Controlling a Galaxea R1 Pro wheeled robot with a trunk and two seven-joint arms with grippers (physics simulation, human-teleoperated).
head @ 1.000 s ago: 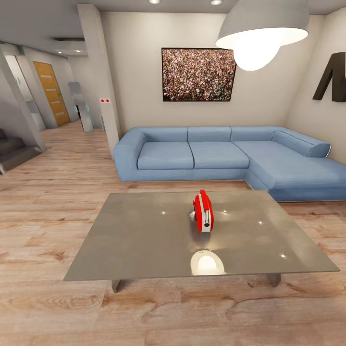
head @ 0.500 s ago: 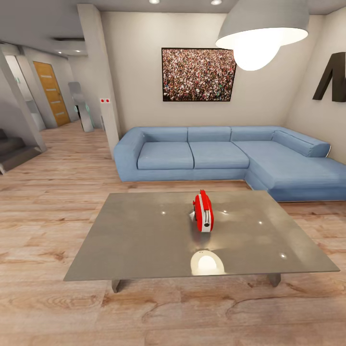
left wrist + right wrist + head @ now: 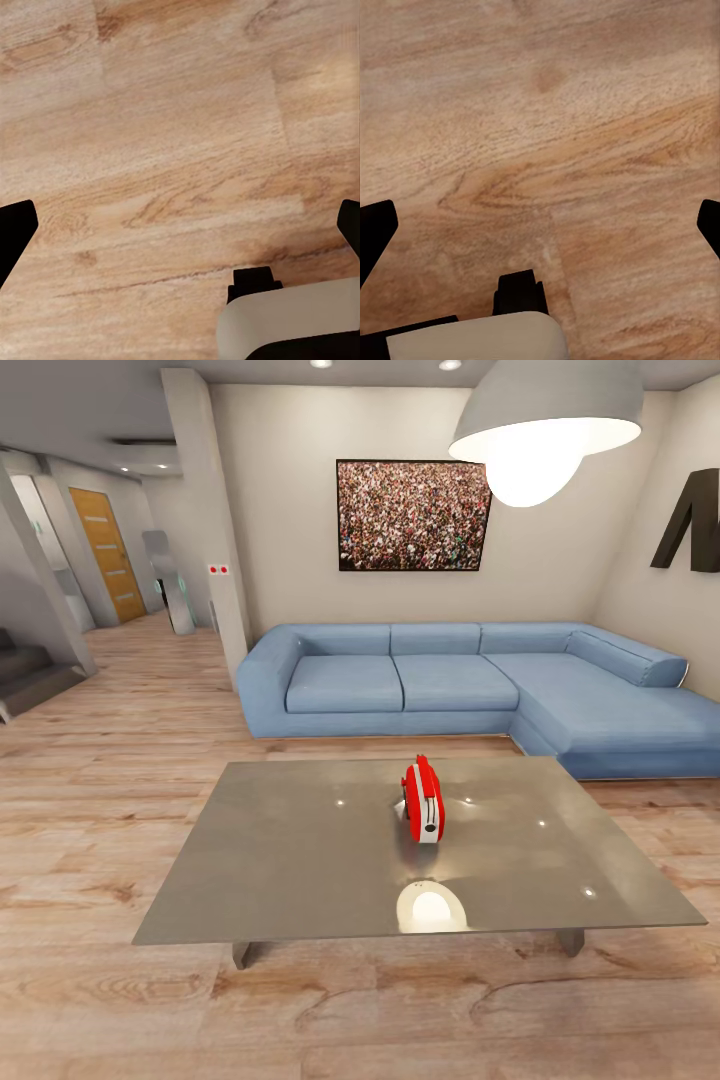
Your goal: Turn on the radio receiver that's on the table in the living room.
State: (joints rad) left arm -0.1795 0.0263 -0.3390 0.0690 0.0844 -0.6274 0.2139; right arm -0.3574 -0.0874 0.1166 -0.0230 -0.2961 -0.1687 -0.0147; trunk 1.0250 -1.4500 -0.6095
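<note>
The radio receiver (image 3: 423, 801) stands on the table (image 3: 300, 860); both grippers gape wide (holding nothing).

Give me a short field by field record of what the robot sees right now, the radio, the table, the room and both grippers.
radio receiver: red, upright, on the table, untouched
table: low, glossy grey, lamp glare near its front edge
sofa: blue corner sofa behind the table
crowd picture: on the white wall above the sofa
left gripper: open, over wood floor
right gripper: open, over wood floor
</note>
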